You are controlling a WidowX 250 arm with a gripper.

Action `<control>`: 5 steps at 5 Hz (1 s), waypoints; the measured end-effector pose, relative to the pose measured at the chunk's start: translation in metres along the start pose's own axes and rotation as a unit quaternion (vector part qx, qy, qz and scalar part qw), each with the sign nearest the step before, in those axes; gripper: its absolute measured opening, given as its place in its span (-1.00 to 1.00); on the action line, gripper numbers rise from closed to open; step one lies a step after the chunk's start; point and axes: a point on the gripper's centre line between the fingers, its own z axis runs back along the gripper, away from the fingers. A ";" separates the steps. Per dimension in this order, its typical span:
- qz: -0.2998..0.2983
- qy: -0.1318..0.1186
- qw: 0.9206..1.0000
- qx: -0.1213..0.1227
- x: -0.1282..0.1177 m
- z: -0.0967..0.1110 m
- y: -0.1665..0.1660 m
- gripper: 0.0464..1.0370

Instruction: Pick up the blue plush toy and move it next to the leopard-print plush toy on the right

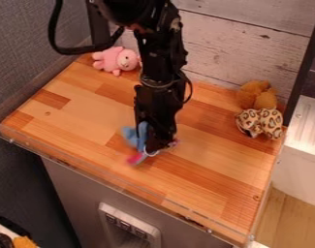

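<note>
The black gripper [157, 145] hangs low over the middle of the wooden surface, right at a small blue, white and pink soft toy [131, 136]. The toy's blue part lies to the left of the gripper, and its pink end sticks out below toward the front edge. The gripper covers part of the toy, so whether it grips the toy cannot be told. A pink plush toy [114, 60] sits at the back left. At the back right rests a brown plush toy [256, 95], with a leopard-patterned item [260, 122] just in front of it.
A low clear rim [108, 180] runs along the front edge of the wooden surface [211, 160]. Behind stands a wall of whitish planks [237, 48]. A dark post borders the right side, with a white ridged unit [306, 127] beyond it.
</note>
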 end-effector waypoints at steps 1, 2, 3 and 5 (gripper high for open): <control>-0.025 0.001 1.000 0.004 -0.001 0.000 -0.001 -0.35; -0.041 0.009 0.999 -0.002 -0.004 0.003 -0.004 -0.35; 0.003 0.023 1.000 -0.017 -0.008 0.020 -0.007 -0.35; 0.195 0.018 0.980 -0.028 -0.016 0.087 -0.008 -0.35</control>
